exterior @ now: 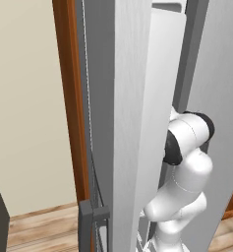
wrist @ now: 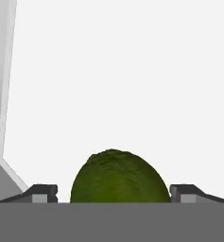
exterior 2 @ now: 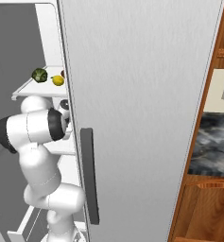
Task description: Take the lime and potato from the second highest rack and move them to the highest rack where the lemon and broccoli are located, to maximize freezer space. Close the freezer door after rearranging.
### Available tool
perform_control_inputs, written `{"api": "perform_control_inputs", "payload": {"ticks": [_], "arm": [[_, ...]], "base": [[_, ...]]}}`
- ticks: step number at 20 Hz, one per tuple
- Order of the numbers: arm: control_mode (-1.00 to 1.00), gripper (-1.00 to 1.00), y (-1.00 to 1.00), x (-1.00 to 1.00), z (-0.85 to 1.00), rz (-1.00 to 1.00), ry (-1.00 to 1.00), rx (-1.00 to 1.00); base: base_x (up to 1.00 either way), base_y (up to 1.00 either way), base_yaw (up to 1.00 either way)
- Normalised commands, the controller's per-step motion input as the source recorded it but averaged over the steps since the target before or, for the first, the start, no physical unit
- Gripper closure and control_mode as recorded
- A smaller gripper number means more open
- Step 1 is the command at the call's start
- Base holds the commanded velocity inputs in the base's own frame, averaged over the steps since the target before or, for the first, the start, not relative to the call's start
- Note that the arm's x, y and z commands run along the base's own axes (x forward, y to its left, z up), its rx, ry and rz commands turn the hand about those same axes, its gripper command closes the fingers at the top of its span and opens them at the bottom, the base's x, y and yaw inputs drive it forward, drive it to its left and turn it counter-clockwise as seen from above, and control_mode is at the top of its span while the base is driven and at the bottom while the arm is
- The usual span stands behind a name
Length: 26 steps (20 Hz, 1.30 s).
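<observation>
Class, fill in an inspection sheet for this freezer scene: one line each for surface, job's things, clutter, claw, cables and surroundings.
Surface: white top rack inside the open freezer, seen past the plain silver door.
Job's things: broccoli and lemon sit apart on the top rack; a lime lies between the claw's fingers. Potato: behind the lemon, mostly hidden.
Clutter: nothing seen.
Claw: the claw straddles the lime, fingertips a little clear of its sides, so it looks open.
Cables: nothing seen.
Surroundings: wooden cabinet frame, beige wall, wood floor.
</observation>
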Motion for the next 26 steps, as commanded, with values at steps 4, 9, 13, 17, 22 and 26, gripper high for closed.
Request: {"api": "perform_control_inputs", "payload": {"ticks": [4, 9, 13, 17, 22, 26], "arm": [[-1.0, 1.0, 0.02, -0.06, -0.4, 0.0, 0.0, 0.0], [-1.0, 1.0, -0.05, -0.64, -0.31, 0.0, 0.0, 0.0], [-1.0, 1.0, -0.2, -0.96, -0.21, 0.0, -0.04, 0.0], [-1.0, 1.0, -0.38, -1.0, 0.04, -0.01, -0.05, 0.05], [-1.0, 1.0, -0.57, -1.0, 0.38, -0.03, -0.01, 0.08], [-1.0, 1.0, -0.48, -0.99, 0.91, -0.03, 0.0, 0.07]], "base": [[0.0, 0.0, 0.0], [0.0, 0.0, 0.0], [0.0, 0.0, 0.0], [0.0, 0.0, 0.0], [0.0, 0.0, 0.0], [0.0, 0.0, 0.0]]}}
